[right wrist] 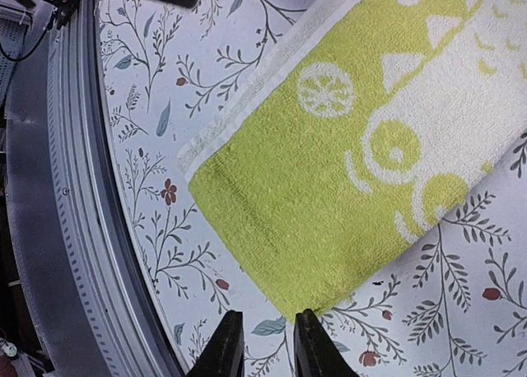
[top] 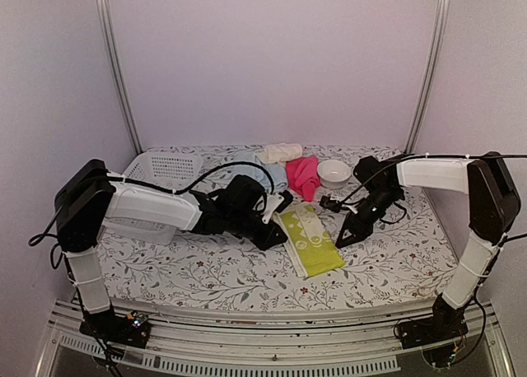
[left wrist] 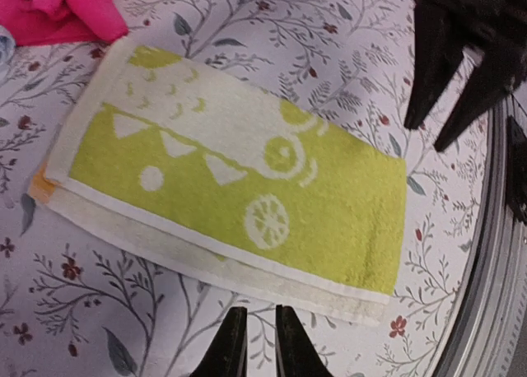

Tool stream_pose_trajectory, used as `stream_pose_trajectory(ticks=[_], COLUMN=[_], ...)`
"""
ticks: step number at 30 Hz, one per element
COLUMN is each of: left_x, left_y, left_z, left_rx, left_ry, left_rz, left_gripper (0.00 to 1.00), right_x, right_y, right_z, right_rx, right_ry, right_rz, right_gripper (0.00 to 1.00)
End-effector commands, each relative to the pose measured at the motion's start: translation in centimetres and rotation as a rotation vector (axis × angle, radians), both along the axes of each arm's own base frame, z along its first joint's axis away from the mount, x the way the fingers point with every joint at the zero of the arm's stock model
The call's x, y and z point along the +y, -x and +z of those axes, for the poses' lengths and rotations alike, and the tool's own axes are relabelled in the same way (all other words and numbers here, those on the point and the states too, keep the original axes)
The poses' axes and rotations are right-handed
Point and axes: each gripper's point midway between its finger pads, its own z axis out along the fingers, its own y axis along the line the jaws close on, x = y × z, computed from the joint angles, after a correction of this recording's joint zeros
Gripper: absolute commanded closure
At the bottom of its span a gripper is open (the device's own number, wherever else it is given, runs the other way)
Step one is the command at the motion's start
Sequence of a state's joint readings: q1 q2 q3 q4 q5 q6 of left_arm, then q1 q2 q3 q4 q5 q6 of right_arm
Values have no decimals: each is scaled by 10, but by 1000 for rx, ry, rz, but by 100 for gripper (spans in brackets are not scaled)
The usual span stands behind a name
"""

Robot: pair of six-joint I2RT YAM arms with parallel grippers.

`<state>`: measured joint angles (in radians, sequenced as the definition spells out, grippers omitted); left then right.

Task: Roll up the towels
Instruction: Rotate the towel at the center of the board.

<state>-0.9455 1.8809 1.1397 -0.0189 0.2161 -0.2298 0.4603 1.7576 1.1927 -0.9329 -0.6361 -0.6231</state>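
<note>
The yellow-green towel (top: 310,239) with a white pattern lies flat on the table, folded into a long strip. It also shows in the left wrist view (left wrist: 247,188) and the right wrist view (right wrist: 346,188). My left gripper (top: 274,231) hovers at its left long edge, jaws narrowly parted and empty (left wrist: 260,332). My right gripper (top: 344,235) is at the towel's right side, jaws slightly apart and empty (right wrist: 268,337), just off its near corner. The hot pink towel (top: 303,176), the light blue towel (top: 278,177) and the cream towel (top: 280,152) lie bunched at the back.
A white bowl (top: 334,173) stands right of the pink towel. A white basket (top: 160,169) stands at the back left, partly behind my left arm. The floral table covering (top: 206,270) ends at a metal rail (top: 272,344) at the near edge.
</note>
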Motion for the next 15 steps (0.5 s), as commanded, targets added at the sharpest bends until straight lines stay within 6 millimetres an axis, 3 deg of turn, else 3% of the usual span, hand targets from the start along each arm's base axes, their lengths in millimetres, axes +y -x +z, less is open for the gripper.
stream_pose_trajectory(ticks=[1, 4, 8, 10, 11, 15], left_x=[4, 8, 12, 19, 21, 34], left_y=[-60, -71, -69, -63, -63, -56], left_z=[6, -16, -19, -20, -5, -2], left_rx=[13, 44, 48, 43, 20, 3], left_ry=[64, 30, 38, 43, 64, 41], left_rz=[189, 231, 241, 240, 243, 249], left_gripper=[85, 88, 88, 87, 87, 86], right_x=[11, 9, 13, 20, 25, 41], right_y=[-13, -4, 30, 51, 60, 72], right_z=[-27, -49, -66, -68, -67, -53], right_rx=[-4, 17, 34, 47, 46, 75], right_ry=[-5, 45, 104, 115, 114, 62], right_rz=[18, 37, 106, 162, 190, 230], right_gripper=[80, 84, 85, 84, 83, 82])
